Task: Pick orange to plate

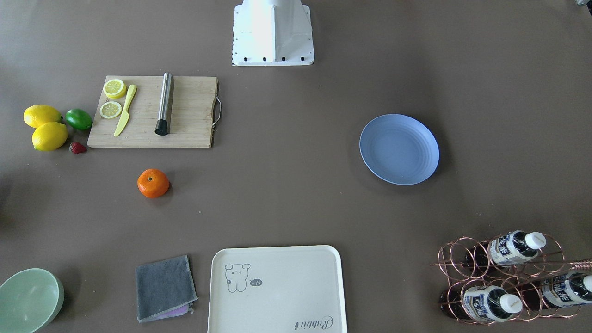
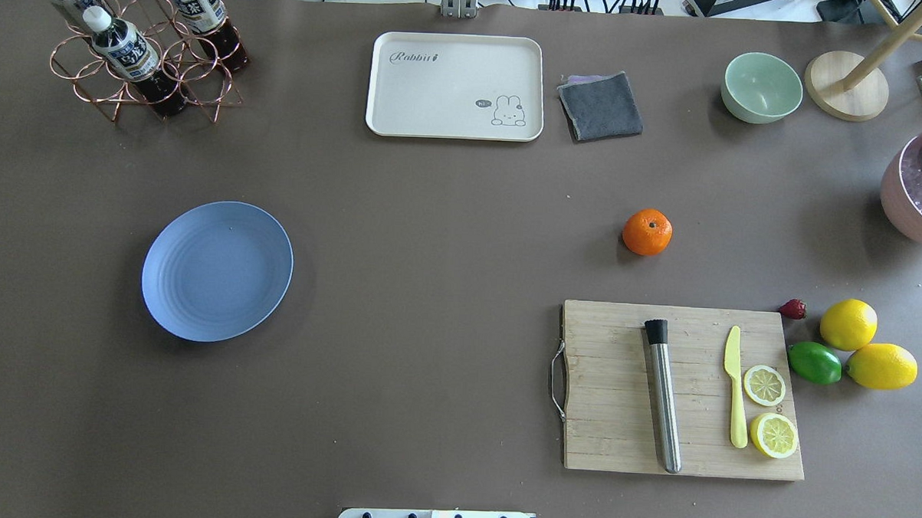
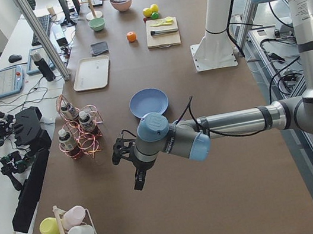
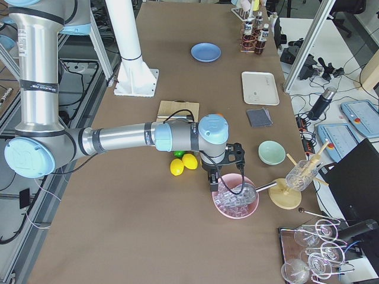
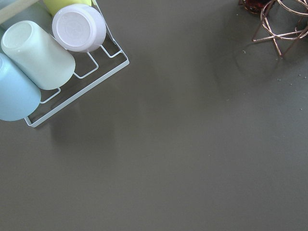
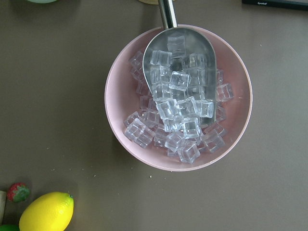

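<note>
The orange (image 1: 153,183) sits alone on the brown table, a short way from the cutting board (image 1: 152,112); the overhead view shows the orange (image 2: 647,232) on the right half. The light blue plate (image 2: 217,270) lies bare on the left half, far from the fruit. Neither gripper appears in the overhead or front views. In the left side view my left gripper (image 3: 135,177) hangs over bare table near the cup rack, well away from the plate (image 3: 148,102). In the right side view my right gripper (image 4: 213,179) hovers above the pink ice bowl (image 4: 235,198). I cannot tell whether either is open or shut.
The board carries a metal muddler (image 2: 663,392), a yellow knife (image 2: 734,395) and lemon halves. Two lemons (image 2: 864,346), a lime (image 2: 814,362) and a strawberry lie beside it. A cream tray (image 2: 455,86), grey cloth (image 2: 600,105), green bowl (image 2: 761,87) and bottle rack (image 2: 142,48) line the far edge.
</note>
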Controlling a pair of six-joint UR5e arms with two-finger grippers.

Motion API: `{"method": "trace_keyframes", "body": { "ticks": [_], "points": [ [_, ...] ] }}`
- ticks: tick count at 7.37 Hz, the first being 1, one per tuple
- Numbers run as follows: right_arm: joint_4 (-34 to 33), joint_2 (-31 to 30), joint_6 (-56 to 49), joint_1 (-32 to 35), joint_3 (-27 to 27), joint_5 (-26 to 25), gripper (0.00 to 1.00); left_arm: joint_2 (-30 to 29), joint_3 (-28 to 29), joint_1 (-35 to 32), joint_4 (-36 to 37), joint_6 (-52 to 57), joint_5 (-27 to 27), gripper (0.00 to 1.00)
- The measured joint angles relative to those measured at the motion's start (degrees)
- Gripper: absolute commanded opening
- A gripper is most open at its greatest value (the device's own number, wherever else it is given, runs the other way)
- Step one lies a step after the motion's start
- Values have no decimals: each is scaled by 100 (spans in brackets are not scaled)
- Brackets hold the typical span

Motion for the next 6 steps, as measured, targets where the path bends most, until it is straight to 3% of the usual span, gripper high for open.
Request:
{"method": "trace_keyframes", "body": {
  "ticks": [6],
  "points": [
    [6,-68,-17,8,26,66,100,37,-26,1,-6,-72,-14,98]
  ]
}}
